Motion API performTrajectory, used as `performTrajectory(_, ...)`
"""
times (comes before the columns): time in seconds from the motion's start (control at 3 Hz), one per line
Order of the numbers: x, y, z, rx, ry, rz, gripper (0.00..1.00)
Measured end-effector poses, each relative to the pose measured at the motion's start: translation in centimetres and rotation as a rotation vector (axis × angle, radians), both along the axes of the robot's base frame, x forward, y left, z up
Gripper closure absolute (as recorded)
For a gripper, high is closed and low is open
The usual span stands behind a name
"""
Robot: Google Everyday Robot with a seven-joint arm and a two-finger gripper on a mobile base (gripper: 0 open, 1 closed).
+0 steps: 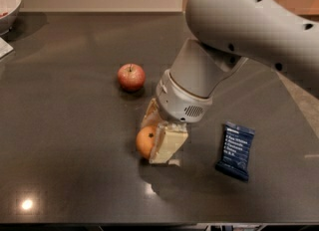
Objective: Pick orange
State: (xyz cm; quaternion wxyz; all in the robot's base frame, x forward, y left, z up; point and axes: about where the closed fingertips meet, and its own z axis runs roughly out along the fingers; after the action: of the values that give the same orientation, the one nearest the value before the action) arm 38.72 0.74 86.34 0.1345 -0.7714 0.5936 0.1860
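The orange (145, 142) is round and bright with a small dark stem dot, and sits low over the dark countertop (75, 140) just below centre. My gripper (157, 128) reaches down from the big grey arm (239, 31). It is shut on the orange, with one pale finger (168, 144) against its right side and the other finger (149, 109) behind it. Part of the orange is hidden by the near finger.
A red apple (131, 76) with a stem lies up and left of the gripper. A dark blue snack packet (235, 150) lies to its right. A white bowl (9, 1) stands at the far left corner, and the counter's front edge runs along the bottom.
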Motion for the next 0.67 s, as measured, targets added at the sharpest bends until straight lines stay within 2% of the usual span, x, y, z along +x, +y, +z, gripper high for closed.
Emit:
performTrajectory(0.33,1.1,-0.9,2.2,0.007,0.027,0.009,1.00)
performTrajectory(0.67,2.2,-2.1,4.7,0.035,0.047,0.026,1.00)
